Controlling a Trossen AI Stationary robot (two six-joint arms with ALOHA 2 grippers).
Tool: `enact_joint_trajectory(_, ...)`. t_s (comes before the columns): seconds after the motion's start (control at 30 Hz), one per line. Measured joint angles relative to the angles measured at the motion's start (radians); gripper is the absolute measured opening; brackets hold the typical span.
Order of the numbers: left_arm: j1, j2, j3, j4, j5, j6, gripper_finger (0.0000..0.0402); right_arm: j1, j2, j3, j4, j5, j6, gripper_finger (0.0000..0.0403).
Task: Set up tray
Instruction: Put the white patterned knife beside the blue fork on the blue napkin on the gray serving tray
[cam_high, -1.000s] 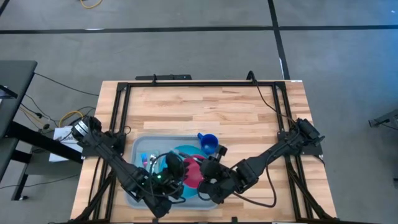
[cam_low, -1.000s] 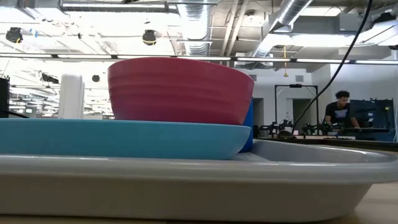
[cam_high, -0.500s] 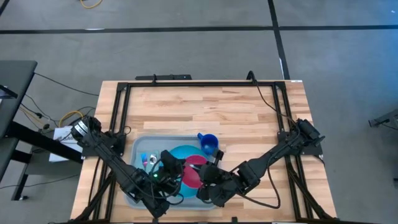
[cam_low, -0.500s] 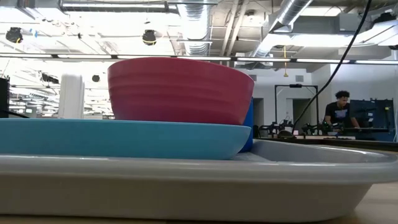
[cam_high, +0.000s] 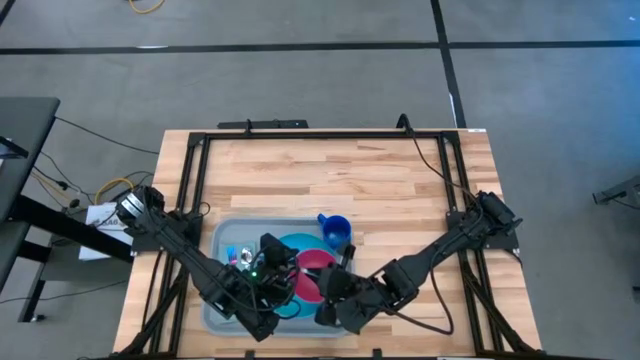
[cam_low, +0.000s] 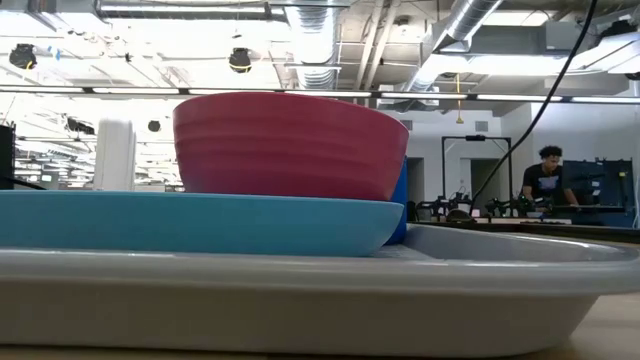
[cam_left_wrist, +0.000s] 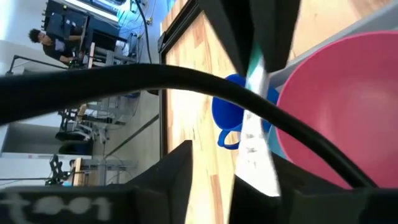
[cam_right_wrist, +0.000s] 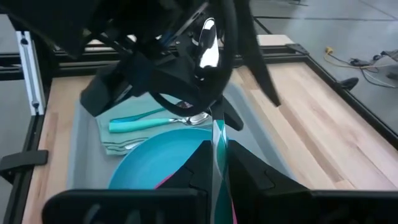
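Two dark arms meet over the tray (cam_high: 222, 240), which lies on the wooden table (cam_high: 330, 175) at its near edge. On it sits a blue plate (cam_low: 190, 222) carrying a pink bowl (cam_low: 290, 145); a blue mug (cam_high: 335, 230) stands just beside them — a teal napkin (cam_right_wrist: 121, 134) lies alongside. Left gripper (cam_high: 272, 262) hovers above the plate, right gripper (cam_high: 330, 290) pinches a thin teal-handled utensil (cam_right_wrist: 216, 146). Whether the left fingers are apart, I cannot tell. No writing is readable.

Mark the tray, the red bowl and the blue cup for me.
tray (cam_low: 300, 290), low view, front wall.
red bowl (cam_low: 290, 145), low view, outer side.
blue cup (cam_high: 335, 229), high view, inside the cup's mouth.
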Motion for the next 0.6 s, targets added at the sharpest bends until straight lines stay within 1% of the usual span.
enact_joint_trajectory(0.1,-0.006,0.000,0.000,0.000,0.000,-0.002,0.0102,0.000,0.000,0.000,0.000,0.002,0.000,0.0024)
enact_joint_trajectory(0.3,-0.017,0.000,0.000,-0.002,0.011,-0.004,0.0017,-0.001,-0.001,0.000,0.008,0.008,-0.001,0.0034)
enact_joint_trajectory(0.37,-0.019,0.000,0.000,-0.001,0.011,-0.004,0.0008,-0.001,-0.002,0.001,0.010,0.006,0.000,0.0035)
enact_joint_trajectory(0.6,-0.018,0.000,0.000,0.001,0.031,-0.015,0.0002,-0.001,-0.002,0.001,0.004,0.000,-0.001,0.0043)
